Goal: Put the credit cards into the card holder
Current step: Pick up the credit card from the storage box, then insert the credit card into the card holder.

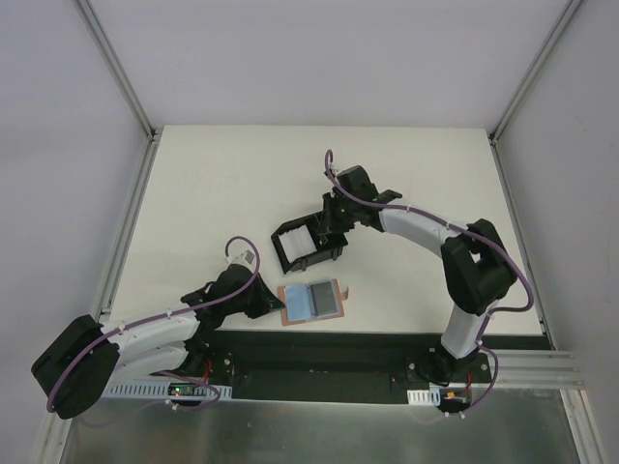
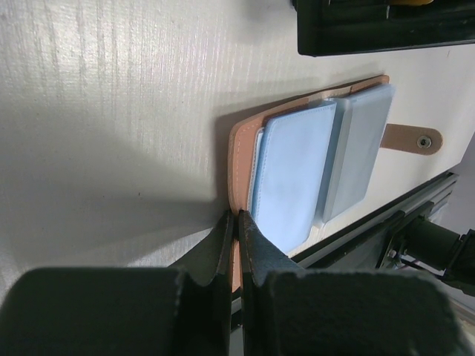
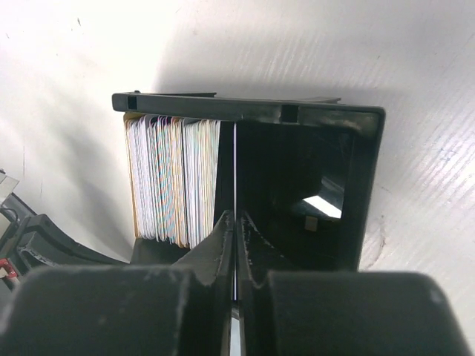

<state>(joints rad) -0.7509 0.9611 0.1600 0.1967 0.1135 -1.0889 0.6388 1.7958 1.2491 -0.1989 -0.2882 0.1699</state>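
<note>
The tan card holder (image 1: 311, 304) (image 2: 241, 156) lies open near the table's front edge. On its inner face lie a light blue card (image 2: 293, 174) and a grey card (image 2: 360, 152). My left gripper (image 1: 274, 302) (image 2: 237, 219) is shut on the holder's near tan edge. My right gripper (image 1: 325, 232) (image 3: 235, 219) reaches into the black box (image 1: 308, 246) (image 3: 364, 178). It is shut on one thin credit card (image 3: 234, 167), seen edge-on as a pale line. A stack of several cards (image 3: 174, 182) stands upright to the left of the held card.
The holder's snap strap (image 2: 412, 139) sticks out away from my left gripper. White walls and metal posts bound the table on three sides.
</note>
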